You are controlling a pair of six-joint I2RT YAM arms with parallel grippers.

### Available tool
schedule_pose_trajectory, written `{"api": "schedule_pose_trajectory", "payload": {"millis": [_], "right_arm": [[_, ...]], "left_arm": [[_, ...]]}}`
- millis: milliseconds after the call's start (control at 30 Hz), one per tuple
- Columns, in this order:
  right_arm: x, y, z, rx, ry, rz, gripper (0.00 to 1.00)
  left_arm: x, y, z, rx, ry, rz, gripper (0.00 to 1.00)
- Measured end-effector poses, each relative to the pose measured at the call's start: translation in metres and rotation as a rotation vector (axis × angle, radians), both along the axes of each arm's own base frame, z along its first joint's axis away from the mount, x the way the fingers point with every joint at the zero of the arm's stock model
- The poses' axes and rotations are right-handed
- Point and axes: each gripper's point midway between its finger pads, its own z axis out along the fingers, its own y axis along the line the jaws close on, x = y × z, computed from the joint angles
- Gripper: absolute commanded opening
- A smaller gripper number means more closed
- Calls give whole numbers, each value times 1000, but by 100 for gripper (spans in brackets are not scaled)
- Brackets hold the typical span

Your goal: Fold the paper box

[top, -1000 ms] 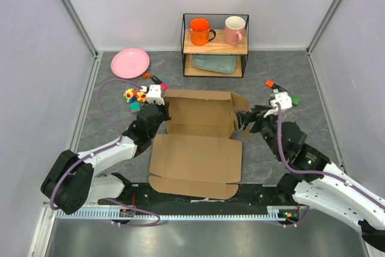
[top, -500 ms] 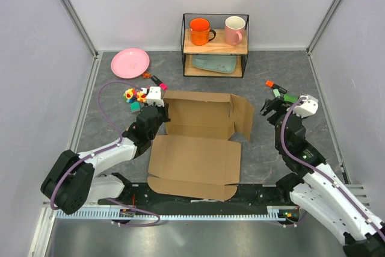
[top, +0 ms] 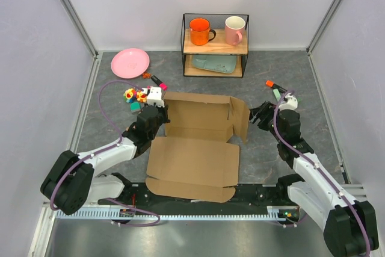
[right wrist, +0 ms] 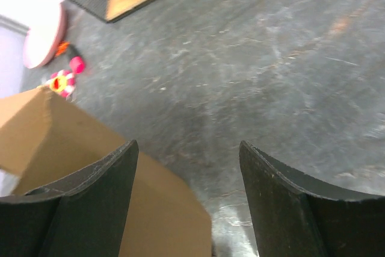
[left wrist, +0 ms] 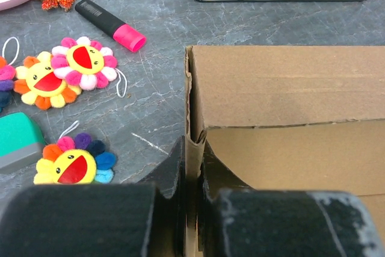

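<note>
Item: paper box (top: 192,157), brown corrugated, part-formed, lying mid-counter (top: 289,82) between my two arms. Its long axis runs from the arm bases toward the far shelf (top: 215,49). The rear section has its walls up, and the near panel lies flat. Left arm (top: 108,151): the jaws are clamped on the top edge of the box's left side wall (left wrist: 190,106), one finger on either side of the cardboard, near the rear left corner. Right arm (top: 304,154): the jaws are apart and hold nothing. They sit just beside the upright right side flap (top: 240,118), on its outer face, so the flap lies to their left, toward the box middle. The right wrist view is blurred, so I cannot say whether the inner finger brushes the flap; it looks just clear. Judgement: the right arm is the nearer to that flap, and the coming move turns on pressing it inward.
</note>
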Motion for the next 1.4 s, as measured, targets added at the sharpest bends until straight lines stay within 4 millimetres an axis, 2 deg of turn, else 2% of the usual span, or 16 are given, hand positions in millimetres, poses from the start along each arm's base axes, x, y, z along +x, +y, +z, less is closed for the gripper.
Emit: {"api": "schedule_pose_trajectory", "payload": {"millis": [167,267,367,500,633,767,1033,1233,1400], "right_arm": [[-7,24,20,47,-81,142,76],[-12,36,24,48,-101,211,77],[-19,54,20,31,-100,289,79],[-31,76,6,-17,-69,386,81],[-38,88,-3,-68,-61,432,82],[-41,98,-1,-118,-81,464,83],[-28,110,-5,-221,-71,470,83],[-5,113,-10,-316,-53,419,81],[13,110,-20,-393,-22,358,70]], "left_arm": [[0,1,-2,12,16,5,2],[0,1,0,15,21,5,2],[1,1,0,21,30,5,2],[1,0,0,36,54,5,2],[1,0,1,42,64,5,2],[0,0,0,49,75,4,2],[-1,0,-2,55,90,-4,2],[-1,-2,-1,53,92,-13,2],[-2,-4,-1,50,92,-22,2]]}}
